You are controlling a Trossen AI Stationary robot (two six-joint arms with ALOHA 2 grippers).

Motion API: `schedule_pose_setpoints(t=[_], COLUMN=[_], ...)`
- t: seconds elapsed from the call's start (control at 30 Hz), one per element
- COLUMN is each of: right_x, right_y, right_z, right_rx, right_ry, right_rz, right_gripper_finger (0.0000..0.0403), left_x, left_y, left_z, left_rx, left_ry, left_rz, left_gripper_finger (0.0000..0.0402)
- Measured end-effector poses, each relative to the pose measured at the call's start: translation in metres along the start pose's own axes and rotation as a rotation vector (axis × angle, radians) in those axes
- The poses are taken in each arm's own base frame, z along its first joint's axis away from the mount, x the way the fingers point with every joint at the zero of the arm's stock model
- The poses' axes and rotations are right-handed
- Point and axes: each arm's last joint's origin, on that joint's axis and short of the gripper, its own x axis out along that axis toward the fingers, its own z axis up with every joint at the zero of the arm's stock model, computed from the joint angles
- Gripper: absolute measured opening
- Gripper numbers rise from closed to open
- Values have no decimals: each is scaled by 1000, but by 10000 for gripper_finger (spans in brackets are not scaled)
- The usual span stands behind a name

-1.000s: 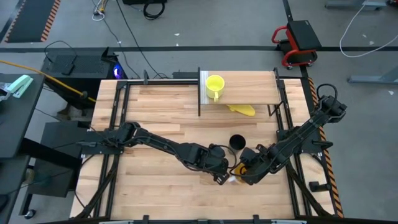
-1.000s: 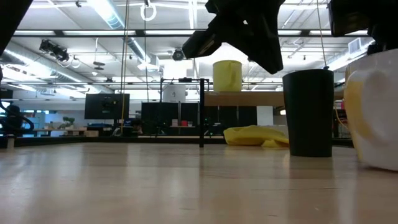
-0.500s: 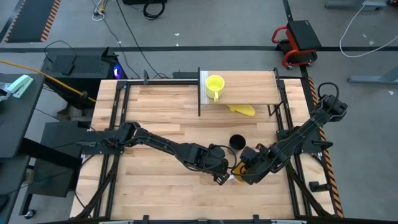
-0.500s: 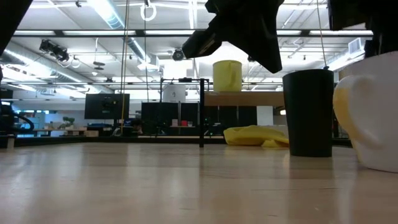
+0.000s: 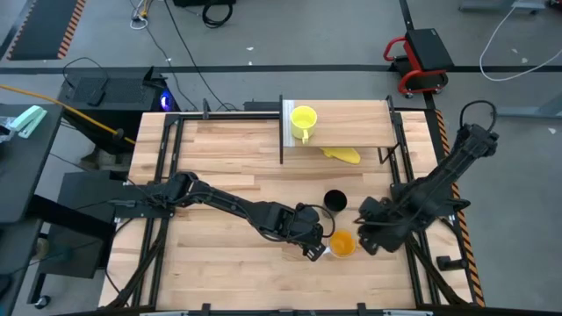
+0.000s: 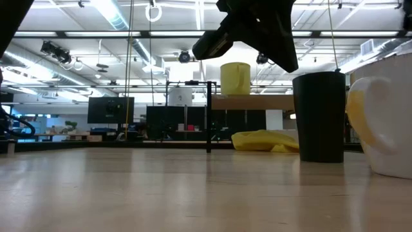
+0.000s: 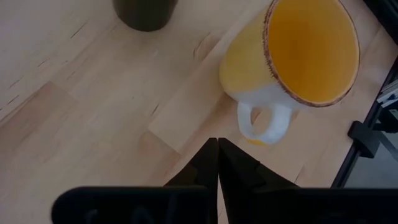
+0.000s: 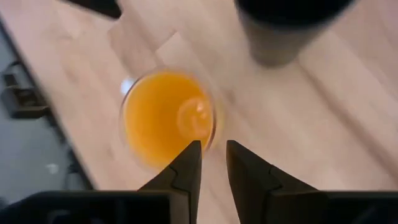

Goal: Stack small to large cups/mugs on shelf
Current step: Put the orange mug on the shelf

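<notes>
The orange mug (image 5: 342,243) stands upright on the tabletop near the near edge, its white handle (image 7: 263,122) toward my left gripper (image 5: 313,247). That gripper is shut and hovers just left of the handle (image 7: 217,140), apart from it. My right gripper (image 5: 369,233) is right of the mug and open by a narrow gap (image 8: 212,148). The black cup (image 5: 335,201) stands on its base just beyond the mug (image 6: 318,116). The yellow mug (image 5: 303,118) sits on the shelf (image 5: 351,132), which also shows in the low view (image 6: 257,102).
A flat yellow lump (image 5: 341,154) lies on the table under the shelf's front edge (image 6: 265,140). Black frame rails (image 5: 413,254) run along the table's right side, close to my right arm. Bare planks (image 5: 219,263) stretch to the left of the mug.
My right gripper has pulled away from over the orange mug toward the table's right edge, leaving the mug uncovered and standing on the table. In the low view the mug has shifted slightly to the left. My left arm has stayed put.
</notes>
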Motion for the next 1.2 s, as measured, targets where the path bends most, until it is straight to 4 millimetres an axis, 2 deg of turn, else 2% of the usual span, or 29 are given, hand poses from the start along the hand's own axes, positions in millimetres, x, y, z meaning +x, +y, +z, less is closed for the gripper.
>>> schedule_pose_setpoints(t=[0.1,0.2,0.33,0.43,0.67,0.77,1.03,1.2], right_x=[-16,-25,-20,-8,39,54,67,70], right_y=[-3,-2,2,3,26,32,37,37], right_z=[-19,-49,-95,-113,-105,-101,-91,-81], right_rx=[49,101,201,274,345,367,370,358], right_ry=[11,-2,-60,-138,-251,-273,-286,-296], right_rz=[54,93,98,64,-3,-27,-45,-67], right_gripper_finger=[72,57,19,7,4,6,3,2], left_x=[0,0,0,0,1,1,0,13], left_y=[0,0,0,0,2,2,-8,-12], left_z=[0,0,0,0,3,3,1,0], left_rx=[0,0,15,55,70,67,72,64], left_ry=[0,0,0,0,20,52,26,17], left_rz=[0,0,0,0,-12,-37,-105,-164], left_gripper_finger=[12,17,26,30,28,30,43,41])
